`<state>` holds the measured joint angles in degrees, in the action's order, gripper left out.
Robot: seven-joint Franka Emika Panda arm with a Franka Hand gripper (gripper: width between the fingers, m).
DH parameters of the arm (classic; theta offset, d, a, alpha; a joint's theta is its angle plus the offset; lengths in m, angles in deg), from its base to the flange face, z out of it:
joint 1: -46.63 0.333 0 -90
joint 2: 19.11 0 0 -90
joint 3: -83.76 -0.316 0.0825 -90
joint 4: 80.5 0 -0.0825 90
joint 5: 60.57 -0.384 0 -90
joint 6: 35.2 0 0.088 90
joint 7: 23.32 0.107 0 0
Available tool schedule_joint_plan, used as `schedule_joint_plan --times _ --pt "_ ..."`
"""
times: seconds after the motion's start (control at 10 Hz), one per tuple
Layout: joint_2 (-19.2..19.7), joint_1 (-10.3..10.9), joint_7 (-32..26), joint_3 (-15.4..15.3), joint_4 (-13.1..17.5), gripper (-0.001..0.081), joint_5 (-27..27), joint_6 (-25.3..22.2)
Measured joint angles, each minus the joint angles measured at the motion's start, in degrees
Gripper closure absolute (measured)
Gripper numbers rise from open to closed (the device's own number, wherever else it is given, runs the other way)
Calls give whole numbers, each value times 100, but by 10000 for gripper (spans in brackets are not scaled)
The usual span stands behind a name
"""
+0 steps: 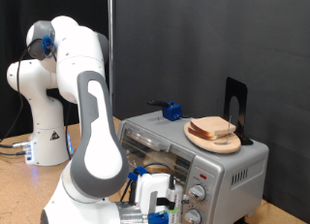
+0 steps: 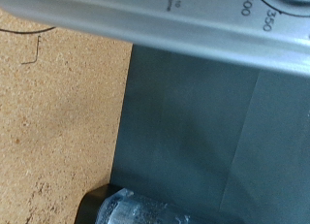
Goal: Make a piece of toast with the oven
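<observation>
Hovering gripper (image 1: 155, 200) before oven (image 1: 228, 171), dial marks seemingly 350, 400

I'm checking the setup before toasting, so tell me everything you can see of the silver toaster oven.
The boxy silver metal toaster oven sits on the wooden table, at the exterior view's right. Its glass door faces the camera, partly hidden by the arm, with round knobs stacked down the front's right side. On its flat top rest a round wooden plate of bread slices, a small blue object and a black stand. The hand hangs just before its front.
</observation>
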<state>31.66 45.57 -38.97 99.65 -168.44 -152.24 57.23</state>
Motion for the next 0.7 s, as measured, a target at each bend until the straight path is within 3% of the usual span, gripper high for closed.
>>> schedule_joint_plan --times 0.7 --pt "50 259 -252 -38 -91 1 66 245"
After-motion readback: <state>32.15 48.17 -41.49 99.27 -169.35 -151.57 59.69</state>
